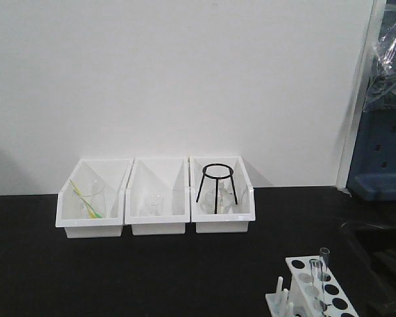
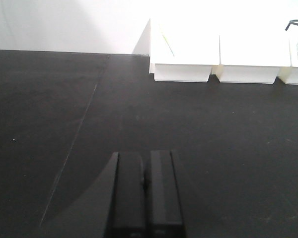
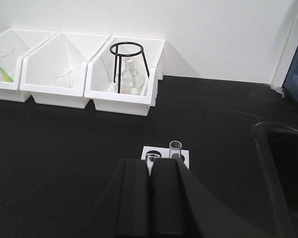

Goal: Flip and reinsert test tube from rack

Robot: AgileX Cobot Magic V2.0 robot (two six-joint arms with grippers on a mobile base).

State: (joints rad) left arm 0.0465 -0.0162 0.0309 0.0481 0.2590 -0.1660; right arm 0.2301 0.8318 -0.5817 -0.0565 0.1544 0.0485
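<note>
The white rack (image 1: 320,290) stands on the black table at the front right, with short pegs (image 1: 279,300) on its left side. Two clear test tubes (image 1: 316,281) (image 1: 325,263) stand upright in its holes. In the right wrist view, my right gripper (image 3: 150,162) is shut and empty. It hovers on the near side of the rack (image 3: 186,155) and hides most of it. One tube (image 3: 175,148) rises beyond the right finger, and the other tube's rim (image 3: 152,157) shows just past the fingertips. My left gripper (image 2: 146,154) is shut and empty over bare black table, far from the rack.
Three white open-front bins line the back wall: one holds a beaker and a yellow-green stick (image 1: 86,198), one small glassware (image 1: 153,203), and one a black tripod (image 1: 217,187) and a flask (image 3: 130,79). A dark sink basin (image 3: 283,168) lies right of the rack, with blue equipment (image 1: 383,152) beyond.
</note>
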